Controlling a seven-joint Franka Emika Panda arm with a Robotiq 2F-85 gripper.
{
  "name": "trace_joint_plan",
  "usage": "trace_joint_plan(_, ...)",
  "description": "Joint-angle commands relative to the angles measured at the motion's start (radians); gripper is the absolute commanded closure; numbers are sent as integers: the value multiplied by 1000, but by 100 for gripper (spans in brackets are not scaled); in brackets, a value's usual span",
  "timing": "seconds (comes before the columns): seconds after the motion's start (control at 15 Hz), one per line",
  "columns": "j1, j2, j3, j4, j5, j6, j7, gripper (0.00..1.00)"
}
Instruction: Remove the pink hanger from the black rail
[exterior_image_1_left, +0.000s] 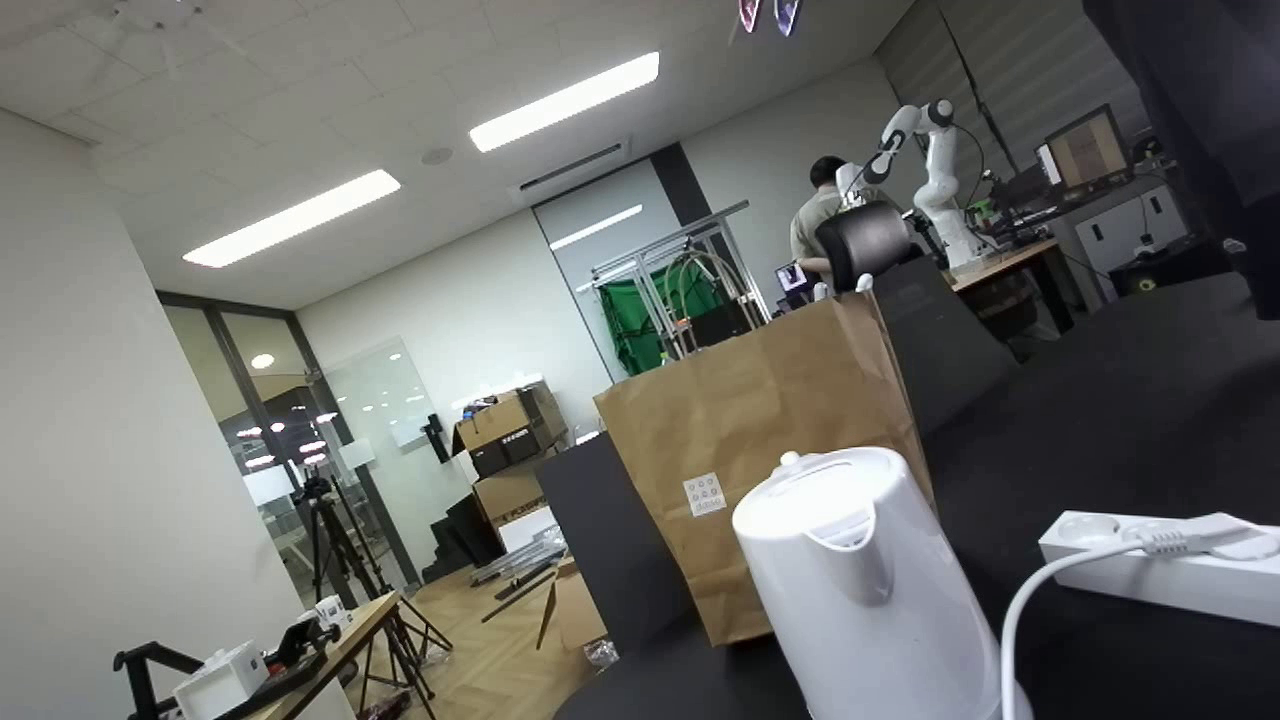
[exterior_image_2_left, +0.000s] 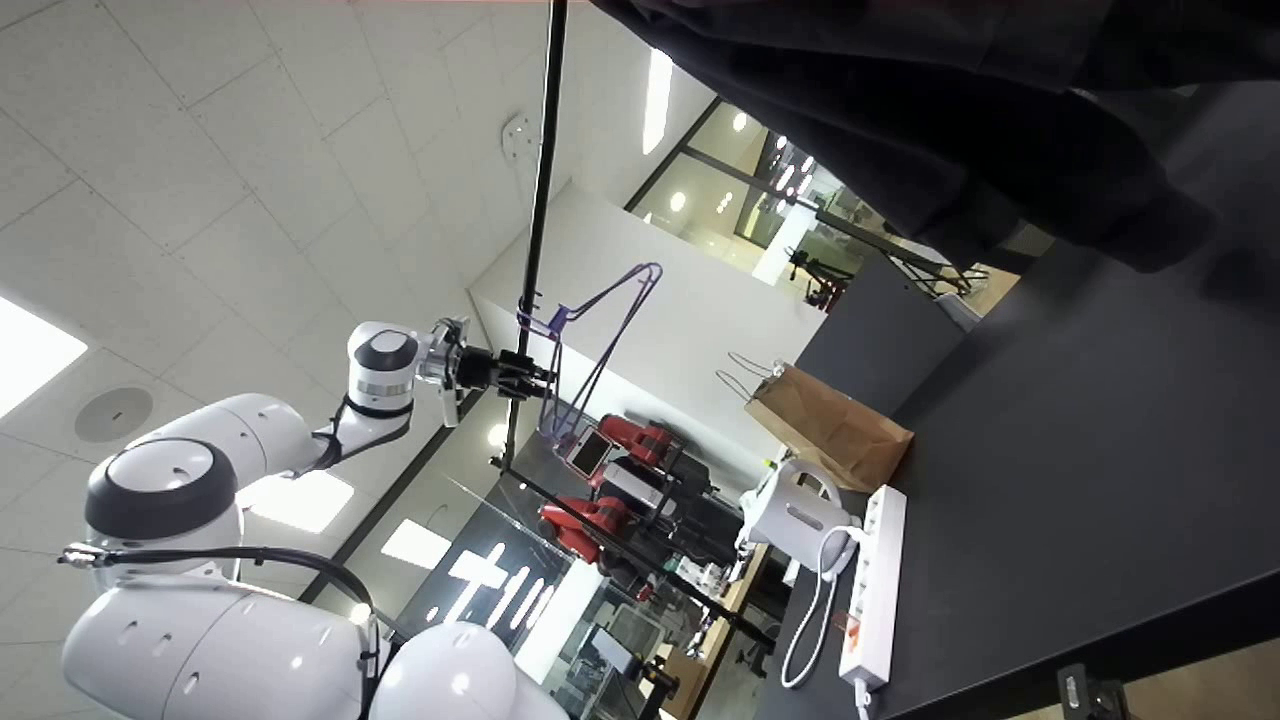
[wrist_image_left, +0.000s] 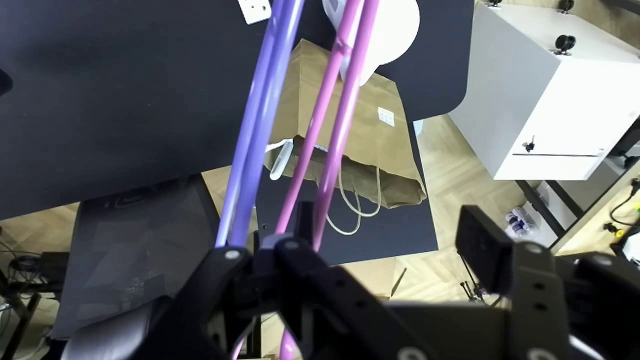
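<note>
The gripper has its fingers apart; in the wrist view the pink hanger runs behind one, contact unclear. In an exterior view, it is beside hangers at the black rail.

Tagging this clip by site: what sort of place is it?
Most likely a robotics lab: besides the white Panda arm in the foreground, the exterior views show a second, desk-mounted white robot arm and a red-armed robot in the background.
</note>
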Motion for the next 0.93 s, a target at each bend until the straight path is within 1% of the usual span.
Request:
trace_joint_plan(0.0,-2,6,-3,13,-23,-23,44,55)
trace_joint_plan(0.07,-3,6,-4,13,-22,-22,47,45)
trace_joint_plan(0.13,-3,6,-6,15,-19,-26,45,19)
trace_joint_plan(0.27,-4,4,-8,16,-17,-27,46,19)
trace_joint_plan(0.4,-4,2,-11,15,-18,-28,48,6)
trace_joint_plan(0.47,-5,1,-12,15,-19,-28,49,2)
trace_joint_plan(0.53,-6,1,-12,12,-25,-22,48,42)
trace_joint_plan(0.6,-6,0,-12,9,-29,-17,50,38)
trace_joint_plan(0.67,-6,1,-11,9,-34,-16,53,38)
trace_joint_plan(0.8,-6,4,-11,12,-39,-17,55,51)
trace_joint_plan(0.87,-6,4,-11,12,-41,-17,56,61)
